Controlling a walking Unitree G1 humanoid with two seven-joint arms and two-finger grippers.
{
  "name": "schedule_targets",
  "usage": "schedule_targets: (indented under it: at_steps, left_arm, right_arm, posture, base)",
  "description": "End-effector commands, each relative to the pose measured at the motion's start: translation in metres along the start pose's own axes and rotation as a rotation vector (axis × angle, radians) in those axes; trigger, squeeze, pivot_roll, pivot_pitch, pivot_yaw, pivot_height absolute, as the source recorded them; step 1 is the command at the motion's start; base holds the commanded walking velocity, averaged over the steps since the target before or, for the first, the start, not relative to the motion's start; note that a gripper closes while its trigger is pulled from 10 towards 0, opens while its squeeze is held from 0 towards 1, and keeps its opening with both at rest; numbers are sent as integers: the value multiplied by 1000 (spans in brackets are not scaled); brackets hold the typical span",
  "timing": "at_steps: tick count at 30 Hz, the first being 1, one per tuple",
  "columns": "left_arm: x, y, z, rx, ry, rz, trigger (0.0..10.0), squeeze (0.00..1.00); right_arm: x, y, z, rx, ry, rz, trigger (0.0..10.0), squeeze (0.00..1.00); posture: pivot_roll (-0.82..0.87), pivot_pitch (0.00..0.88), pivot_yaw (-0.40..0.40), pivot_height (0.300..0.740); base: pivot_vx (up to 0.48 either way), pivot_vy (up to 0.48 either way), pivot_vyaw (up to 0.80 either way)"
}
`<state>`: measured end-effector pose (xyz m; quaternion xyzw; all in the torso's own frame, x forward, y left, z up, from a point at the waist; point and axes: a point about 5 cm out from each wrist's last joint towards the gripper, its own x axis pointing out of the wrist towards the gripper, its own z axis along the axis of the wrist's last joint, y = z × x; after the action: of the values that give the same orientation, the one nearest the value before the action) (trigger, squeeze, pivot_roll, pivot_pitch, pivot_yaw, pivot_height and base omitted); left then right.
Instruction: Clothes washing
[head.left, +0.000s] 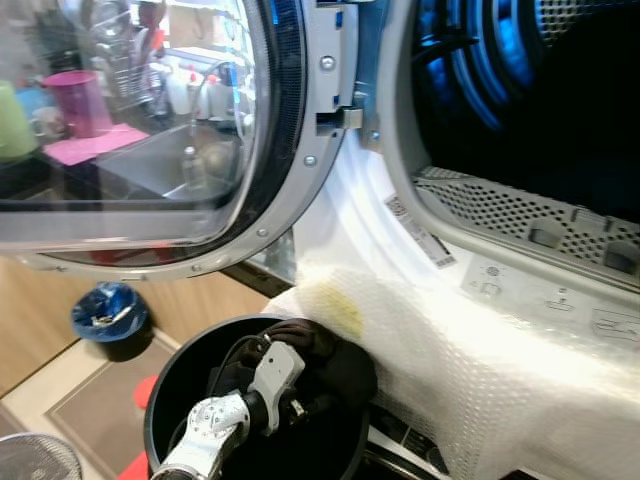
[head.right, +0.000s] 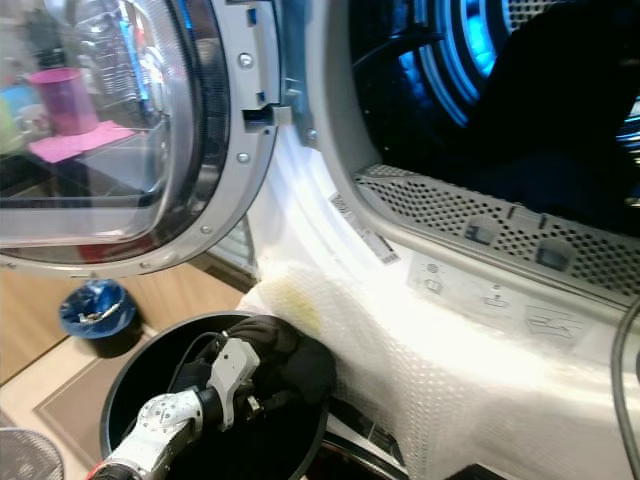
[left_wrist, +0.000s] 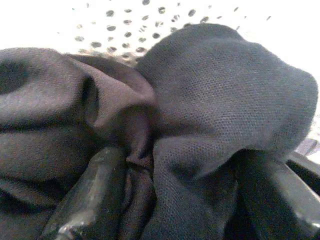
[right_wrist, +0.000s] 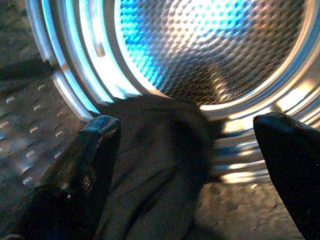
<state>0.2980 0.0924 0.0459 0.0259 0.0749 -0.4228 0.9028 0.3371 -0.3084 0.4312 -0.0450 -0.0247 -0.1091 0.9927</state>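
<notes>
A dark garment (head.left: 330, 360) is heaped at the far rim of a round black laundry basket (head.left: 180, 385) on the floor below the machine. My left gripper (head.left: 305, 405) reaches into that heap. In the left wrist view its black fingers (left_wrist: 95, 190) stand apart with bunched dark cloth (left_wrist: 210, 115) between and over them. My right gripper (right_wrist: 190, 125) is inside the blue-lit steel drum (right_wrist: 210, 55), open, with another dark cloth (right_wrist: 155, 150) lying on the drum wall between its fingers. The drum opening (head.right: 480, 90) is wide open.
The round glass door (head.left: 150, 130) is swung open to the left, above the basket. White bubble wrap (head.left: 480, 340) covers the machine's front below the opening. A blue-lined bin (head.left: 108, 318) stands on the floor to the left, and a fan grille (head.left: 35, 460) is at the bottom left corner.
</notes>
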Motion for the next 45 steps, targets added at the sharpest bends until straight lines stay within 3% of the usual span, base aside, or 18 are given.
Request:
schedule_targets:
  at_steps: [1, 2, 3, 5, 9, 10, 11, 16, 17, 22, 27, 31, 35, 36, 39, 43, 44, 45]
  left_arm:
    - [4, -12, -9, -28, 32, -19, 10000, 0]
    - [4, -12, -9, -28, 32, -19, 10000, 0]
    - [9, -17, -9, -38, 22, -15, 10000, 0]
    - [12, -20, -7, -38, 9, -14, 10000, 0]
    - [9, -16, -5, -21, 0, -1, 10000, 0]
    - [9, -14, -4, -15, 0, 3, 10000, 0]
    - [4, -6, 1, -8, -22, 34, 10000, 0]
    - [-10, 13, 8, 36, -31, 116, 10000, 0]
    - [-21, 28, 14, 35, -45, 193, 10000, 0]
    - [-42, 47, 19, 44, -28, 253, 10000, 0]
    - [-68, 63, 8, 103, 199, 290, 10000, 0]
    - [-91, 67, -16, 19, 508, 287, 10000, 0]
    - [-105, 64, -23, -10, 633, 282, 10000, 0]
    - [-118, 64, -28, -17, 761, 267, 10000, 0]
    - [-129, 65, -30, 31, 849, 254, 10000, 0]
    - [-144, 77, -23, 91, 971, 330, 10000, 0]
    - [-156, 86, -21, 163, 1053, 366, 10000, 0]
    - [-156, 86, -21, 163, 1053, 366, 10000, 0]
  right_arm:
    - [-6, 5, 7, 15, -17, 33, 10000, 0]
    - [-6, 5, 7, 15, -17, 33, 10000, 0]
    - [-9, 9, 11, 21, -18, 53, 10000, 949]
    - [-16, 19, 17, 36, -27, 99, 10000, 1000]
    - [-20, 30, 21, 41, -51, 143, 10000, 1000]
    - [-22, 32, 20, 42, -53, 149, 10000, 784]
    - [-25, 39, 14, 48, -53, 175, 10000, 0]
    - [-25, 46, 5, 72, -44, 193, 10000, 0]
    - [-27, 45, 1, 81, -41, 187, 10000, 0]
    - [-30, 40, -11, 104, -18, 158, 10000, 0]
    - [-28, 41, -24, 120, 3, 149, 10000, 0]
    - [-23, 47, -30, 124, 16, 165, 10000, 0]
    - [-21, 51, -35, 127, 23, 176, 10000, 0]
    - [-20, 54, -37, 122, 28, 186, 10000, 0]
    - [-19, 56, -39, 120, 33, 196, 10000, 0]
    - [-18, 59, -41, 120, 33, 211, 10000, 0]
    - [-17, 60, -41, 122, 30, 214, 10000, 0]
    - [-17, 60, -41, 122, 30, 214, 10000, 0]
  posture:
    - [-46, 0, -108, 740]
    - [-46, 0, -108, 740]
    - [-42, 0, -127, 740]
    - [-34, 0, -128, 740]
    - [-22, 0, -123, 740]
    - [-7, 0, -121, 740]
    - [14, 0, -116, 740]
    - [30, 0, -93, 740]
    - [36, 0, -76, 740]
    - [59, 0, -49, 740]
    - [114, 0, -44, 740]
    - [145, 0, -43, 740]
    - [156, 0, -47, 740]
    - [159, 0, -44, 740]
    - [166, 0, -41, 740]
    - [177, 0, -33, 740]
    - [182, 0, -31, 740]
    - [182, 0, -31, 740]
  base:
    - [0, 0, 0]
    - [0, 0, 0]
    - [0, 0, 0]
    - [0, 0, 0]
    - [0, 0, 0]
    - [0, 0, 0]
    - [0, 0, 0]
    - [0, 0, 0]
    - [0, 0, 0]
    - [0, 0, 0]
    - [0, 0, 0]
    - [0, 0, 0]
    - [0, 0, 0]
    - [0, 0, 0]
    - [0, 0, 0]
    - [0, 0, 0]
    - [0, 0, 0]
    - [0, 0, 0]
